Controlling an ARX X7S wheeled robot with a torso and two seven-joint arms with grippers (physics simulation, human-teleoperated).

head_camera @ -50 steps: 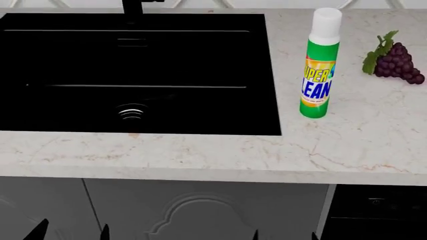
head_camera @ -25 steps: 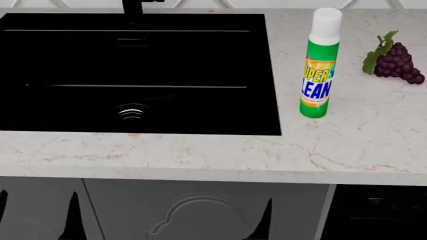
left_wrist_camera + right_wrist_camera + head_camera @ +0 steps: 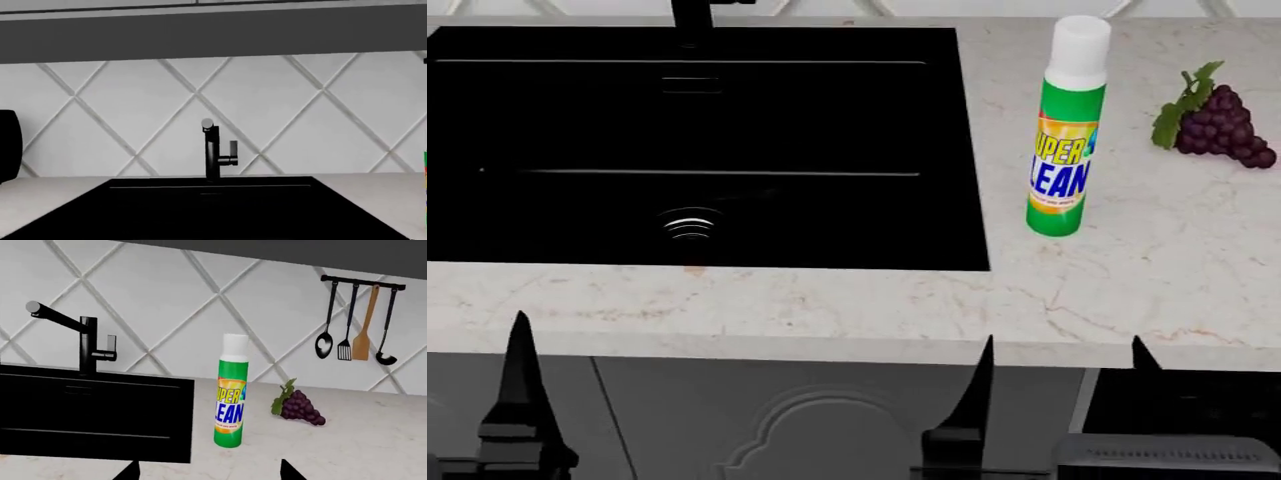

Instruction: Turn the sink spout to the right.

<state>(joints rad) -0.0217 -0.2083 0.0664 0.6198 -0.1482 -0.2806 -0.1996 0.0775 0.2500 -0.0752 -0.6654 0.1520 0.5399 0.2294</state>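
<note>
The sink spout (image 3: 57, 317) is a matte black tube on a tall thin post (image 3: 87, 347) behind the black sink (image 3: 827, 120). It angles away from the side lever (image 3: 111, 346). In the left wrist view the spout (image 3: 207, 124) points straight at the camera, above its post (image 3: 212, 157). In the head view only the post's base (image 3: 694, 12) shows. My left gripper (image 3: 443, 400) shows one finger (image 3: 521, 390) in front of the counter edge. My right gripper (image 3: 1057, 385) is open and empty below the counter's front edge, far from the spout. Its tips (image 3: 130, 471) show in the right wrist view.
A green spray bottle (image 3: 1065, 130) stands right of the sink, with purple grapes (image 3: 1221, 125) beyond it. Utensils (image 3: 360, 325) hang on a wall rail. A dark object (image 3: 7, 145) sits on the counter on the far side of the sink from the bottle. Grey cabinet doors (image 3: 814, 430) lie below.
Both grippers have risen from the bottom of the head view up to the counter's front edge. The spout, bottle and grapes have not moved.
</note>
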